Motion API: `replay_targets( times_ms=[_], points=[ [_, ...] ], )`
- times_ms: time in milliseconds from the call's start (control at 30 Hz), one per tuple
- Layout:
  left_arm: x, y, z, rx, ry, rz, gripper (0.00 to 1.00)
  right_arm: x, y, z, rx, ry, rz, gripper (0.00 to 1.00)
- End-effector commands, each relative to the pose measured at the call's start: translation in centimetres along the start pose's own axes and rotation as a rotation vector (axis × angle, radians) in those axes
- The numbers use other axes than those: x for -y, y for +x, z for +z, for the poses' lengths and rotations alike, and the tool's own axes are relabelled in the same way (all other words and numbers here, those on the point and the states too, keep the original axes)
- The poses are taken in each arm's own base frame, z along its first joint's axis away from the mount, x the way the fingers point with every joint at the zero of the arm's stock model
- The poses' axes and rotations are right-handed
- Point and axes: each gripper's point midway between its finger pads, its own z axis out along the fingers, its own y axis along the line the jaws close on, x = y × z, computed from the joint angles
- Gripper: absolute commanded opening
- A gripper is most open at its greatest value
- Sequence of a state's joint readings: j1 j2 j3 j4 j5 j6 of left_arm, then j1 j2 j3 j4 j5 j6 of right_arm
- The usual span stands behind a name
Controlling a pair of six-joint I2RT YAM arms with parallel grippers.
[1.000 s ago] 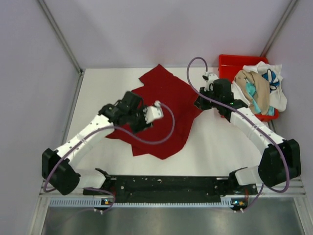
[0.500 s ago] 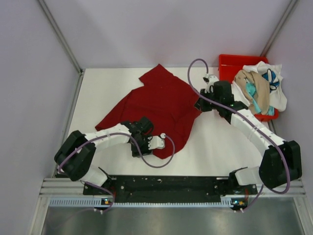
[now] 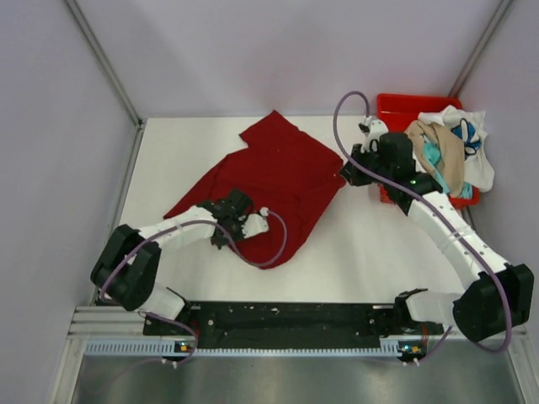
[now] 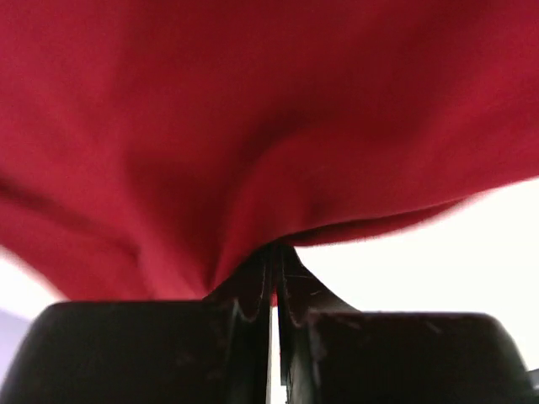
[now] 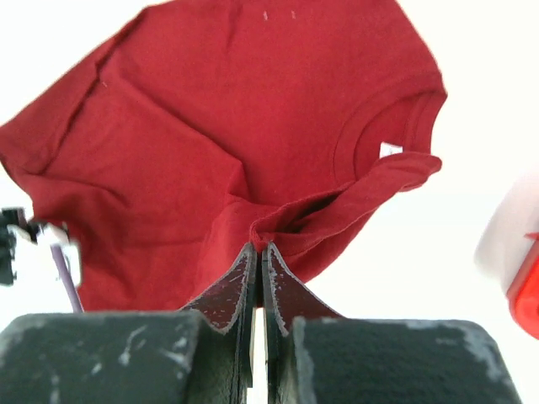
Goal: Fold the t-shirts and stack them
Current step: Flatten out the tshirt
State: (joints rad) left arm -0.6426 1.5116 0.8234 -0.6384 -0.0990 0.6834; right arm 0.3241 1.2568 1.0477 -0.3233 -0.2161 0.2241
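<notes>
My left gripper [image 4: 274,259] is pinched shut on the near edge of the dark red t-shirt [image 3: 282,172], which lies unfolded on the table [image 3: 362,252], my right gripper [image 5: 259,249] is shut on its fabric beside the collar, and the other t-shirts [image 3: 446,151] sit heaped in the red bin [image 3: 394,106], so I judge nothing folded or stacked yet.

Left gripper [image 3: 226,229]: low on the counter [image 3: 362,252], at the near-left edge of the dark red t-shirt [image 3: 278,172]; its jaws are too small to read.
Right gripper [image 3: 347,172]: at the shirt's right edge, touching the fabric.
Dark red t-shirt: rumpled, spread between the two grippers and reaching farther back than either.
Red bin [image 3: 396,105]: just right of the right gripper.
Pile of t-shirts [image 3: 446,151]: white, beige and teal, heaped in the bin, right of the right gripper, spilling over the bin's right side.
Purple cable [image 3: 274,248]: loops beside the left gripper, over the shirt's near edge.
</notes>
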Motion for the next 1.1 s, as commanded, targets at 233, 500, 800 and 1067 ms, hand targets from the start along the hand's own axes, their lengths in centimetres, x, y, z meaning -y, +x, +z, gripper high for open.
replay_targets(
  times_ms=[233,500,800,1067],
  points=[
    [-15.9,7.9,-26.8,0.187,-0.766,-0.433,0.0,-9.6,-14.4,-17.1,0.448,-0.265,-0.223,0.0],
    [-13.7,13.1,-42.9,0.252,-1.132,-0.588,0.0,-15.0,-14.9,-30.0,0.621,-0.421,-0.357,0.0],
    [-15.9,12.9,-42.6,0.226,-1.164,-0.594,0.0,-13.4,-16.4,-24.3,0.508,-0.368,-0.291,0.0],
    [-28.7,11.3,-39.3,0.241,-1.207,-0.648,0.0,-9.6,-26.3,-11.5,0.511,-0.212,-0.255,0.0]
  ],
)
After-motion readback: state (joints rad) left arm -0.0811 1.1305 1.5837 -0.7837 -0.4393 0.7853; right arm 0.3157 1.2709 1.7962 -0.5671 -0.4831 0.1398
